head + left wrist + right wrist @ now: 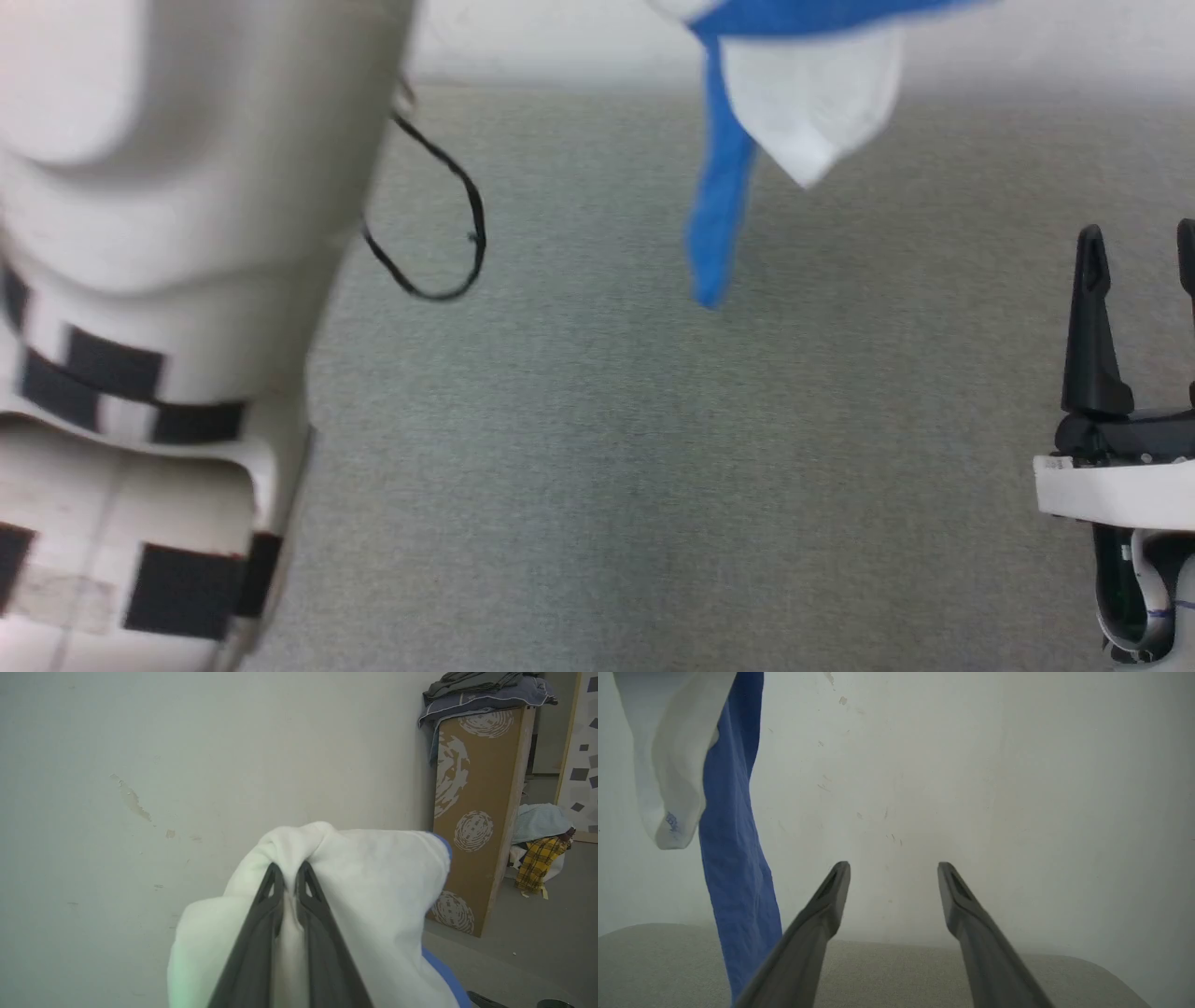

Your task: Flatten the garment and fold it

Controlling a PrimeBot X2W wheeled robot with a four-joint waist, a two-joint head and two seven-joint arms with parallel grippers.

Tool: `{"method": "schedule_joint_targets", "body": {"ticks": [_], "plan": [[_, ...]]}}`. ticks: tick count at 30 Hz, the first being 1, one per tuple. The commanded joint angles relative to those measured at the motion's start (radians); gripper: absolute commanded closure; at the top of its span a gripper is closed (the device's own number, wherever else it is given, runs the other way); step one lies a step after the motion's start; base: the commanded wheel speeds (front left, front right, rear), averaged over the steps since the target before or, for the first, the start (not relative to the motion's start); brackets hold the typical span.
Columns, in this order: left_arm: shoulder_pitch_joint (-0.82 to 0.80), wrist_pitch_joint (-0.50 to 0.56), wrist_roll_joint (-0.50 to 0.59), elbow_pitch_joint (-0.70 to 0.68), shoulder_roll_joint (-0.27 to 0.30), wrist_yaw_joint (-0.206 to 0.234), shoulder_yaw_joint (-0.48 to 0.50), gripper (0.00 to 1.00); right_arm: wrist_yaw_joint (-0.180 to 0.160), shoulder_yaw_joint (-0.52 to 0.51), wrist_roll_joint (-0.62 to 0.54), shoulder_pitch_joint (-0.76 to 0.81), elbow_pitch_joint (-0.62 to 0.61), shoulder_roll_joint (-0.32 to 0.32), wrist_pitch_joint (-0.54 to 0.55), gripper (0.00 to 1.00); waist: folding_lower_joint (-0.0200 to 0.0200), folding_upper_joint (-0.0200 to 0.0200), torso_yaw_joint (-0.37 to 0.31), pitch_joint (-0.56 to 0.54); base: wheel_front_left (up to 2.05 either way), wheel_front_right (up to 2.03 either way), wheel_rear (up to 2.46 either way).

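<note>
The garment (803, 103) hangs in the air at the top of the head view, a white fold with a blue strip dangling below it. In the left wrist view my left gripper (289, 870) is shut on a bunch of the garment's white cloth (373, 877), lifted in front of a wall. My left forearm (140, 327) stands at the left of the head view. My right gripper (1139, 247) is open and empty at the lower right, apart from the cloth. The right wrist view has the right gripper (893, 870) open, with the garment (728, 858) hanging to its left.
A grey cloth-covered surface (653, 448) lies below, ending at a pale wall (971, 788). A black cable (457, 243) loops beside my left forearm. A brown patterned cabinet (476, 812) with folded clothes on top and a pile of clothes (542, 854) on the floor stand to the side.
</note>
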Motion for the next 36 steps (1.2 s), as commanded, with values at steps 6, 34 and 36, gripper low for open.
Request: {"method": "schedule_joint_targets", "body": {"ticks": [6,34,36], "plan": [[0.174,-0.062,-0.028,0.006,-0.032,-0.008,-0.092,1.0,-0.002,-0.016,0.013,-0.002,0.009,0.003,-0.008,0.0,0.0,0.0,-0.084,0.012,0.0,0.0,0.0],[0.703,-0.594,0.063,0.463,-0.045,0.074,-0.272,0.0,-0.002,0.015,0.025,-0.053,0.023,0.003,-0.004,0.0,0.0,0.0,-0.149,0.167,0.0,0.0,0.0],[0.68,-0.629,0.059,0.441,-0.047,0.071,-0.271,0.0,-0.002,0.017,0.026,-0.053,0.027,0.003,-0.004,0.0,0.0,0.0,-0.134,0.155,0.0,0.0,0.0]]}}
